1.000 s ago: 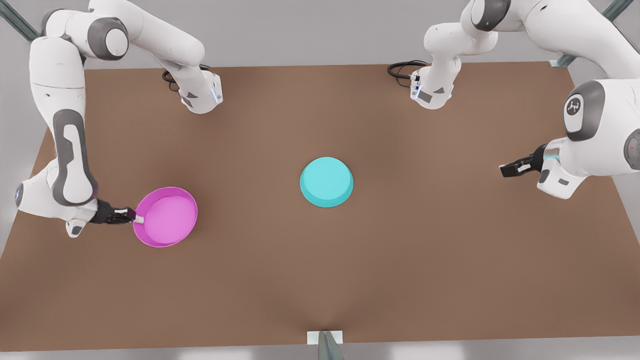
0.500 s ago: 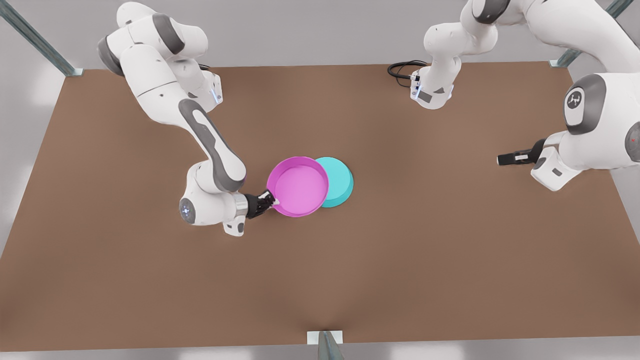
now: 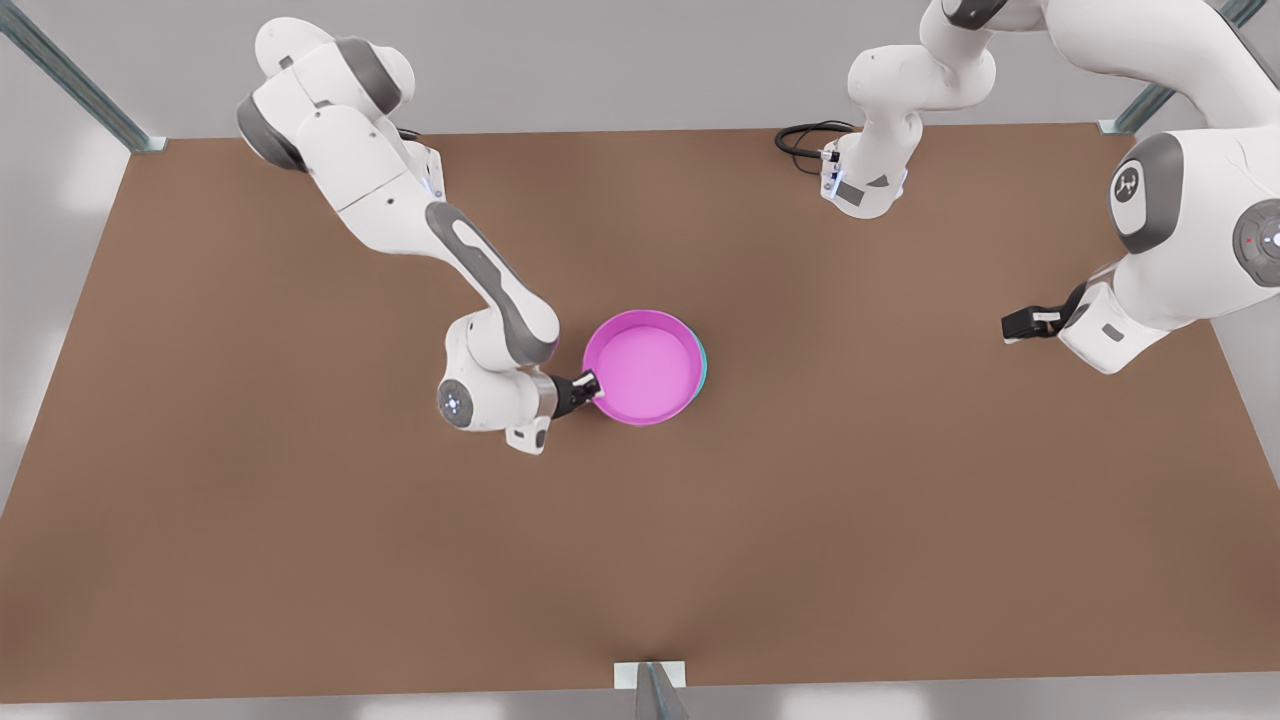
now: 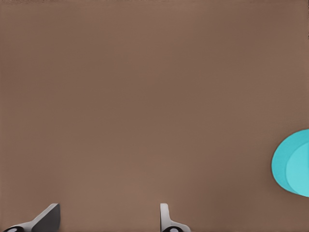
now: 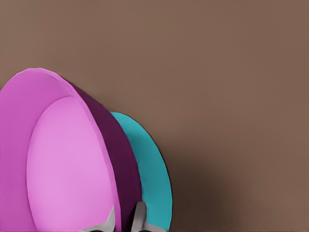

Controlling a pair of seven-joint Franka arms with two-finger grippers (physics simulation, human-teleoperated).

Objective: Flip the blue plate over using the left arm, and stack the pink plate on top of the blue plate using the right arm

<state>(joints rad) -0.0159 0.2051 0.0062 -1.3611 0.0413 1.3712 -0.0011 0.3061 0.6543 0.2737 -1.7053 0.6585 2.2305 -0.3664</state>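
My right claw (image 3: 594, 386) is clamped on the rim of the pink plate (image 3: 642, 367), one finger inside the rim and one outside, at the edge of the plate toward the front view's left. I hold that plate open side up over the blue plate (image 3: 701, 366), which sits near the middle of the brown desk (image 3: 300, 540) and peeks out as a thin cyan sliver along the pink plate's edge toward the front view's right. From my right wrist the pink plate (image 5: 63, 159) stands nearest, with the blue plate (image 5: 152, 169) right behind it; I cannot tell whether the two touch. My left claw (image 3: 1012, 327) waits well apart, above the desk at the front view's right, its fingers (image 4: 166, 220) spread with nothing between them, and from that wrist the blue plate (image 4: 292, 162) lies off to one side.
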